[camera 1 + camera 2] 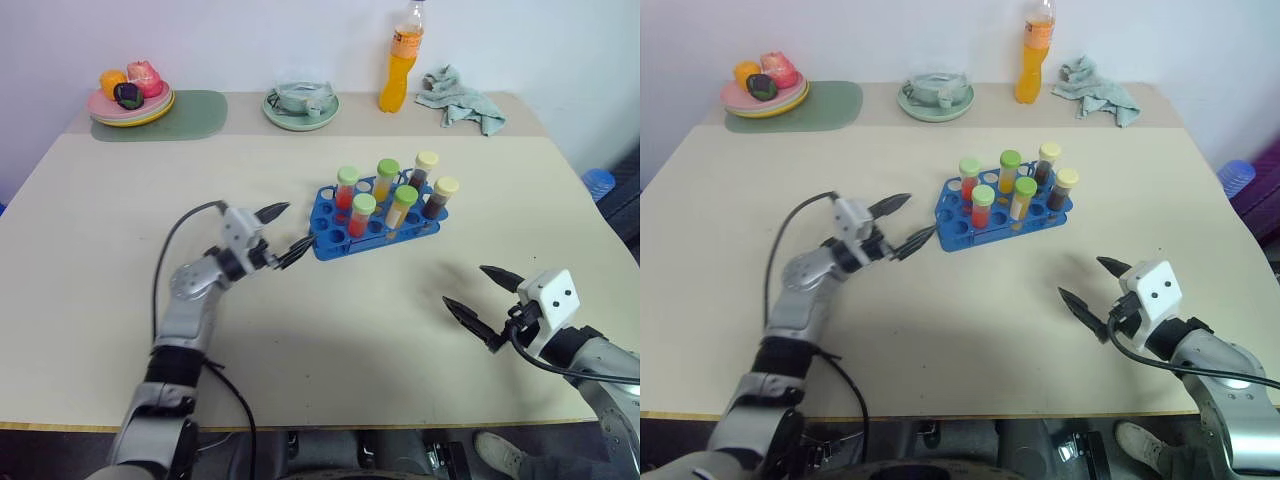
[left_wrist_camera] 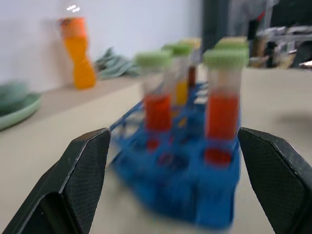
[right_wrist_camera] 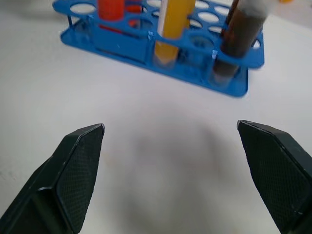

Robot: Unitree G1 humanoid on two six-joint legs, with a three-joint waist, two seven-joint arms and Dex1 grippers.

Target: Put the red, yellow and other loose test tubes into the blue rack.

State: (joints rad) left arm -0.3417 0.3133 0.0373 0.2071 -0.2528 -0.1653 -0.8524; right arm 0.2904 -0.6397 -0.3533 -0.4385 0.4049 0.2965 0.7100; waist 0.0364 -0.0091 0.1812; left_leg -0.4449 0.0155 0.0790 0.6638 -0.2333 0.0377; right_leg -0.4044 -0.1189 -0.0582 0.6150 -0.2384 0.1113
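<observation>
Already, six capped clear plastic test tubes (image 1: 395, 195) are standing upright in the bright blue perforated plastic rack (image 1: 330, 240), which is lying just beyond the left gripper (image 1: 283, 233), whose black fingers are spreading wide around nothing. The right gripper (image 1: 478, 296), equally wide and empty, is hovering well apart. Its wrist camera is showing the dark brown tube (image 3: 236, 41) seated at the rack's near corner.

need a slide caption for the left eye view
Six capped test tubes stand in the blue rack; both open grippers hover empty nearby.
</observation>
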